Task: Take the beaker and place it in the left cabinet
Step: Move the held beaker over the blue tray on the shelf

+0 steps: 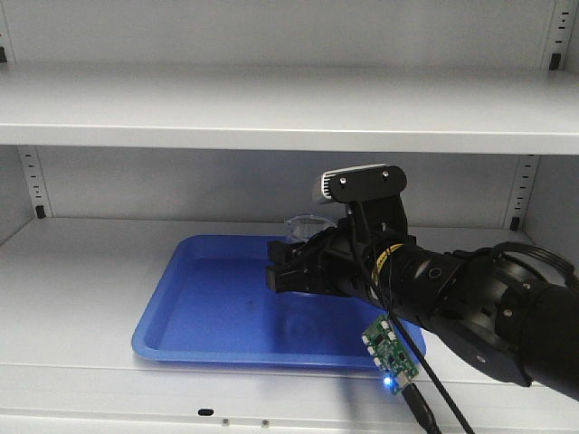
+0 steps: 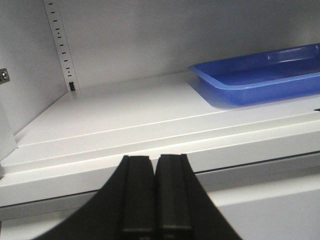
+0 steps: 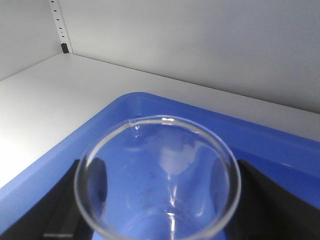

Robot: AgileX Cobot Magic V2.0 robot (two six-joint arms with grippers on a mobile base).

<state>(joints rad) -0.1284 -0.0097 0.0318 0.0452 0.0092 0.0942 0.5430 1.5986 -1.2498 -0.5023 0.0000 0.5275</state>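
Note:
The clear glass beaker stands upright between the black fingers of my right gripper, which is shut on it. In the right wrist view its round rim fills the lower middle, with a finger on either side. The beaker is over the blue tray on the middle shelf of the left cabinet. Whether its base touches the tray is hidden by the gripper. My left gripper is shut on nothing, in front of the shelf's front edge, left of the tray.
An upper shelf runs close above my right arm's camera mount. Slotted rails stand at the back corners. A green circuit board with a cable hangs below the right arm. The cabinet's back wall is just behind the tray.

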